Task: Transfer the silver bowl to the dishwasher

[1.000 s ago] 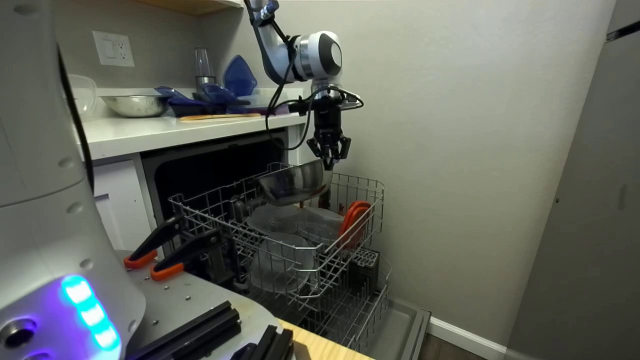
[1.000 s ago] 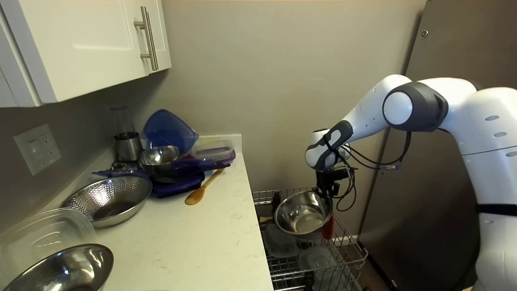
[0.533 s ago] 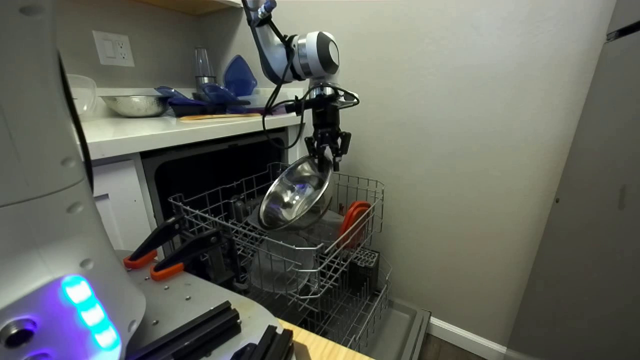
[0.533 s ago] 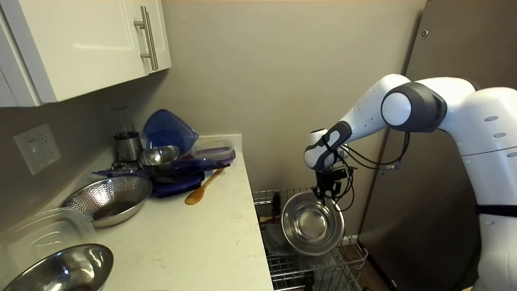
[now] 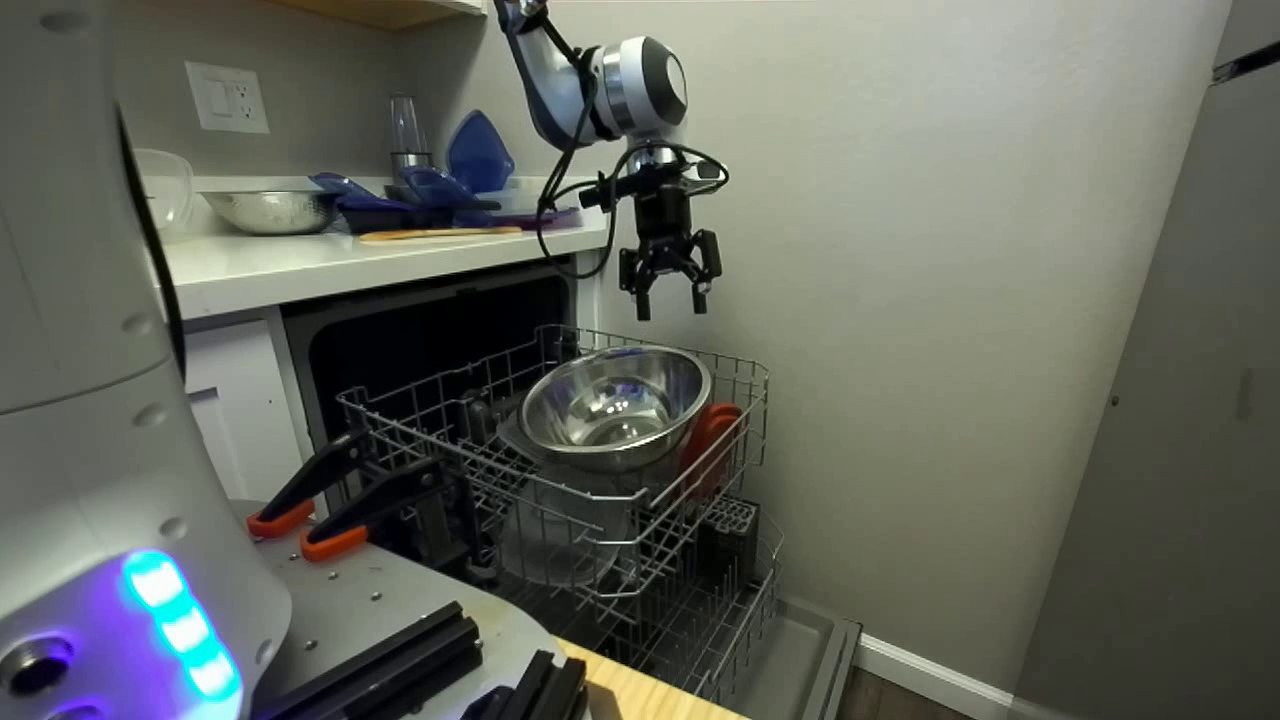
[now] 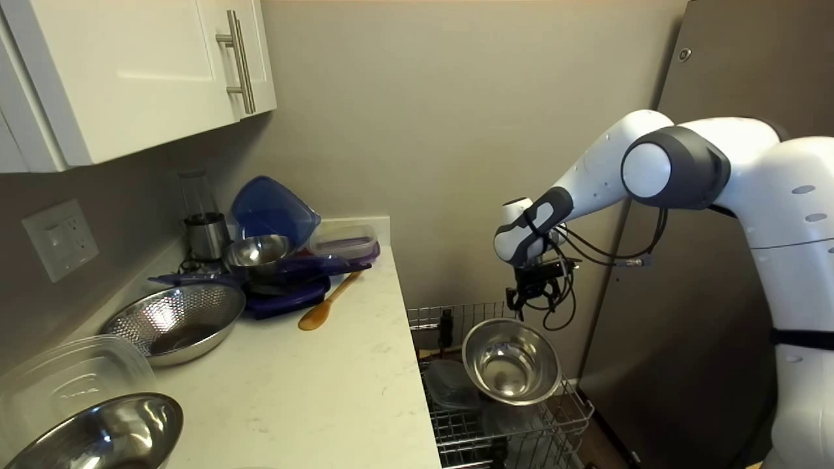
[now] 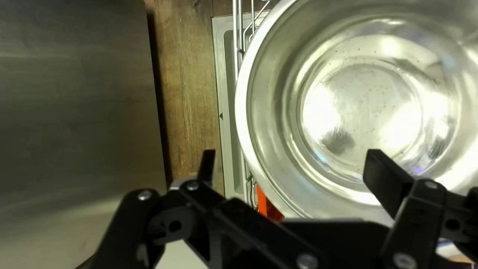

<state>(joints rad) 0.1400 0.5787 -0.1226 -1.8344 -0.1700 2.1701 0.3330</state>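
Now that the fingers (image 7: 388, 183) have parted, the freed silver bowl (image 5: 615, 410) rests in the dishwasher rack (image 5: 470, 450).

Shiny silver bowl (image 5: 617, 408), rnd, mouth up, sl. tilted, in pulled-out upper rack (image 5: 605, 497) of open dishwasher (image 5: 435, 325)

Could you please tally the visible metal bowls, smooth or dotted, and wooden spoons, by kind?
Smooth metal bowls: 3 (silver bowl in the dishwasher rack, small bowl, partly visible bowl)
Dotted metal bowl: 1
Wooden spoon: 1
Total: 5
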